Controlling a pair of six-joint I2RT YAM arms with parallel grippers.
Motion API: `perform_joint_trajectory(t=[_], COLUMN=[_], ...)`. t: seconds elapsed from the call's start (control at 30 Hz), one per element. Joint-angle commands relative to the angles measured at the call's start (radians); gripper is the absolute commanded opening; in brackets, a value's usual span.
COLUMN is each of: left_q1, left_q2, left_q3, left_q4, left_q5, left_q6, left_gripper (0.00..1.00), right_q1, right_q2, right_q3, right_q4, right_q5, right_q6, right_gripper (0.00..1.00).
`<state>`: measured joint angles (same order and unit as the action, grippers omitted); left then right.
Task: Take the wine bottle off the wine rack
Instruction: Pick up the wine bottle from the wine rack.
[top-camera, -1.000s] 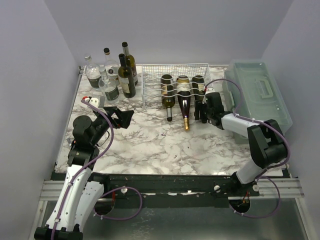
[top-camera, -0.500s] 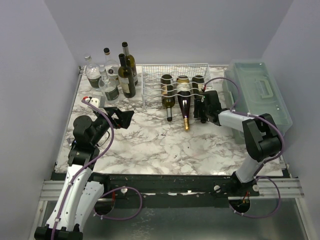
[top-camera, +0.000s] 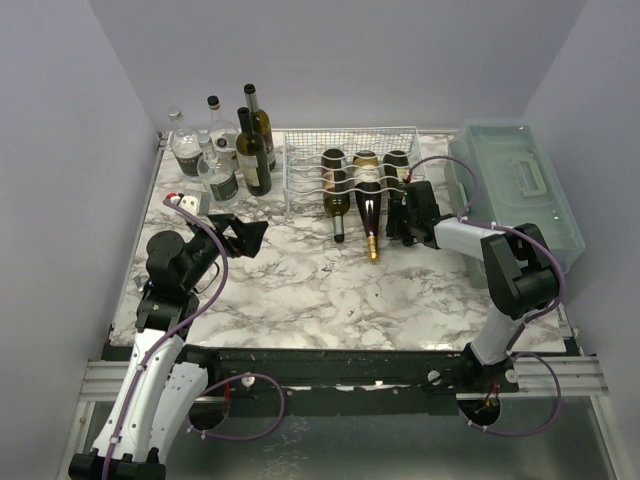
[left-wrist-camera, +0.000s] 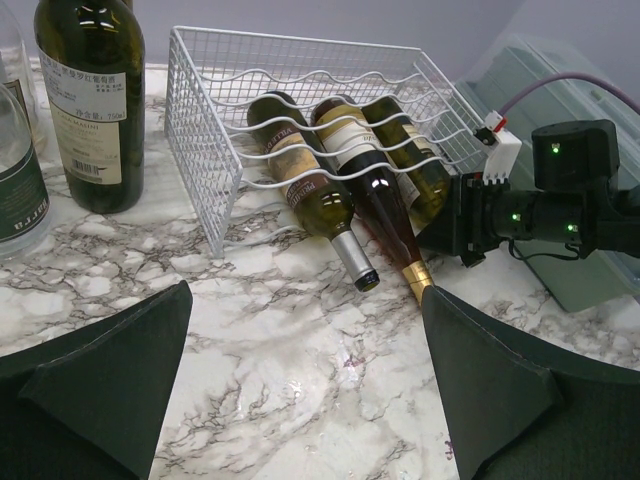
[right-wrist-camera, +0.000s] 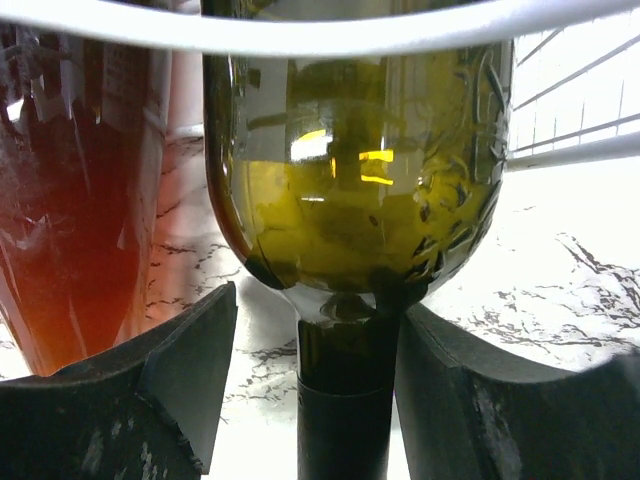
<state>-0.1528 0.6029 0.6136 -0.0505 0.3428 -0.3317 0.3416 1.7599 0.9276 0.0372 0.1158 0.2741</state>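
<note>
**Desk:** Where is your bottle?

**Me:** The wine bottle (right-wrist-camera: 350, 200) lies in the wine rack (top-camera: 300, 150) at twelve o'clock on the table. It is the rightmost of three, with its neck pointing to six o'clock.

**Desk:** And the grippers?

**Me:** My right gripper (right-wrist-camera: 320, 340) straddles that neck, the arm reaching in from about four o'clock. One finger (right-wrist-camera: 460, 400) sits against the glass or just beside it, and the other shows a gap. So it is unclenched, not yet grasping. The left gripper (left-wrist-camera: 305, 300) is spread wide and empty at nine o'clock, well apart from the rack.

**Desk:** Which step?

**Me:** The grasp, I judge. Next I should clamp the neck firmly. Then I should draw straight toward six o'clock, along the cradle and under the wavy wire, without nudging the red bottle (right-wrist-camera: 80, 200) just beside it.
</note>
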Motion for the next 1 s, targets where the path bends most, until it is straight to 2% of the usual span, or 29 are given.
perform_joint_trajectory(t=[0.0, 0.47, 0.7, 0.8, 0.97], left_q1=[-0.006, -0.005, -0.006, -0.005, -0.005], left_q2=[-0.006, -0.004, -0.003, -0.003, -0.003], left_q3=[-0.005, -0.005, -0.005, -0.005, -0.005], left_q4=[0.011, 0.011, 0.011, 0.012, 0.011], left_q5=[-0.013, -0.013, -0.014, -0.014, -0.014], left_q6=[0.012, 0.013, 0.014, 0.014, 0.014], left_gripper=[0.99, 0.99, 0.99, 0.99, 0.99], right_q1=[-0.015, -0.031, -0.032, -0.035, -0.044], right_q2=[0.04, 0.055, 0.041, 0.029, -0.01], right_q3=[0.039, 0.038, 0.023, 0.01, -0.023], right_q4=[-0.035, -0.075, -0.068, -0.056, -0.033], right_q5=[0.018, -0.01, -0.014, -0.017, -0.026], right_q6=[0.044, 0.066, 0.071, 0.073, 0.066], right_gripper=[0.63, 0.59, 0.51, 0.42, 0.16])
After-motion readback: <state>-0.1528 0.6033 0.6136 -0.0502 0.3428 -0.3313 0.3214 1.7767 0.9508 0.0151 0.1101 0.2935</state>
